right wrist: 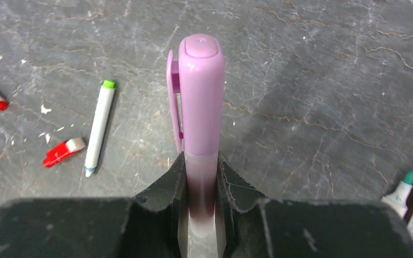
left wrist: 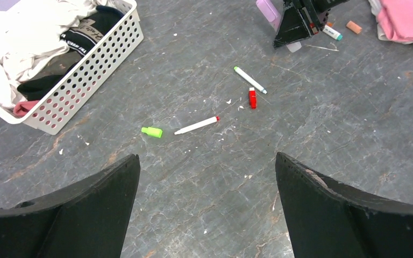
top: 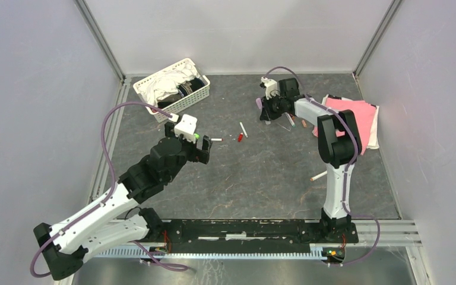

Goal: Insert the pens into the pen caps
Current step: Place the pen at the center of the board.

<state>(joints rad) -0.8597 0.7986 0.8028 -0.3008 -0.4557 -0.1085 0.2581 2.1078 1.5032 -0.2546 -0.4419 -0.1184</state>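
I've the right hand [right wrist: 200,172] clamped on the capped purple pen [right wrist: 200,97] at the far edge of the desk [top: 261,178], left hand [left wrist: 207,183] spread for the green cap [left wrist: 151,131].

White lettering is printed on the black garment [left wrist: 86,33] in the basket [left wrist: 94,63]; it is too small to read.
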